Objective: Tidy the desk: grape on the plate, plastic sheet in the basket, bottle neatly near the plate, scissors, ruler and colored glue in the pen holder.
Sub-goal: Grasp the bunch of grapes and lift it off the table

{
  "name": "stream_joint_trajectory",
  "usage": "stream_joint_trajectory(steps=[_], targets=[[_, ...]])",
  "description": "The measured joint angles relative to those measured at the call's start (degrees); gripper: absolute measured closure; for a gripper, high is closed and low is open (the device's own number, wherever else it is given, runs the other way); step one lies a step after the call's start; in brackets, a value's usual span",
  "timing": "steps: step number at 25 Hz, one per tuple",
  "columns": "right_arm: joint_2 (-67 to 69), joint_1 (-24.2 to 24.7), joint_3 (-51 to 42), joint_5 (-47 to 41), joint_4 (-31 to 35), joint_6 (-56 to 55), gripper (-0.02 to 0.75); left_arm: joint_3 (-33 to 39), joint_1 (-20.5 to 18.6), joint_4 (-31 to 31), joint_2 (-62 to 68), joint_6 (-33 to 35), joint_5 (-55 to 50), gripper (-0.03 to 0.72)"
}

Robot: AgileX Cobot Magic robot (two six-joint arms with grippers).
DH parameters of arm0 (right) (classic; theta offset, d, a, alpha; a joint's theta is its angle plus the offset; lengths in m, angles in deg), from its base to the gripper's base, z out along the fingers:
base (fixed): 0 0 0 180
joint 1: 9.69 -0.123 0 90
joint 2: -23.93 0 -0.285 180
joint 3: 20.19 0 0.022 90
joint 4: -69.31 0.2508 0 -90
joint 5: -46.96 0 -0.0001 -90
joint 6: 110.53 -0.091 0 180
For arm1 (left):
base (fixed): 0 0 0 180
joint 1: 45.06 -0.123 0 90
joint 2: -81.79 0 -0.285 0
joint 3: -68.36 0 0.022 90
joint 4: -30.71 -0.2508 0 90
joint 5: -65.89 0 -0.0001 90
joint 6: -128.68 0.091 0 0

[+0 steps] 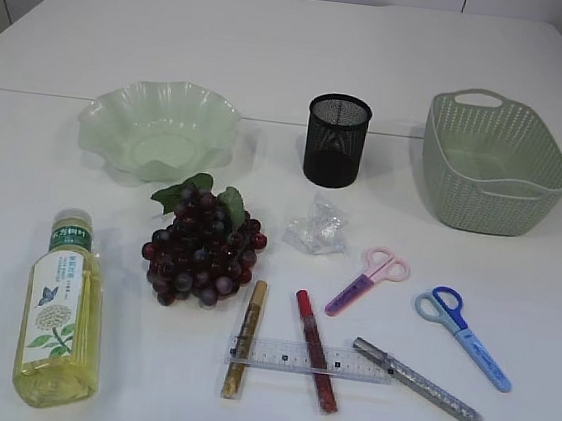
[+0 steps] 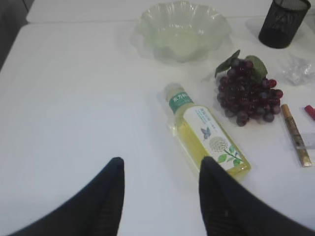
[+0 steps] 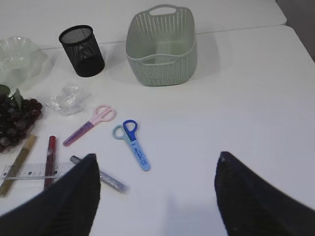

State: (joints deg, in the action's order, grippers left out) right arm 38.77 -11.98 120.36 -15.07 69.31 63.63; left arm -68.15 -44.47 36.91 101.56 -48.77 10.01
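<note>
Untidied white counter, both end effectors empty above it.
Left end effector stands half open, right end effector wide open; only their dark fingers show. Label of the one yellow plastic bottle is too small to read. Two scissors, pink and blue; three glue sticks under one clear ruler; purple grape bunch beside the green wavy plate; crumpled plastic sheet near the black mesh pen holder; green basket.
</note>
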Motion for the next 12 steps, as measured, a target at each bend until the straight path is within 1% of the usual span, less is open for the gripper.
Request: stream_joint_trajectory(steps=[4,8,12], targets=[[8.9,0.0,2.6,0.3,-1.2,-0.3,0.173,0.0,0.0,4.1,9.3,0.0,3.1,0.326],[17.8,0.0,3.4,0.7,-1.4,-3.3,0.173,0.0,0.0,9.5,19.3,0.0,8.9,0.326],[25.3,0.0,3.4,1.1,-1.5,-4.4,0.173,-1.8,0.0,11.6,28.0,0.0,12.3,0.326]])
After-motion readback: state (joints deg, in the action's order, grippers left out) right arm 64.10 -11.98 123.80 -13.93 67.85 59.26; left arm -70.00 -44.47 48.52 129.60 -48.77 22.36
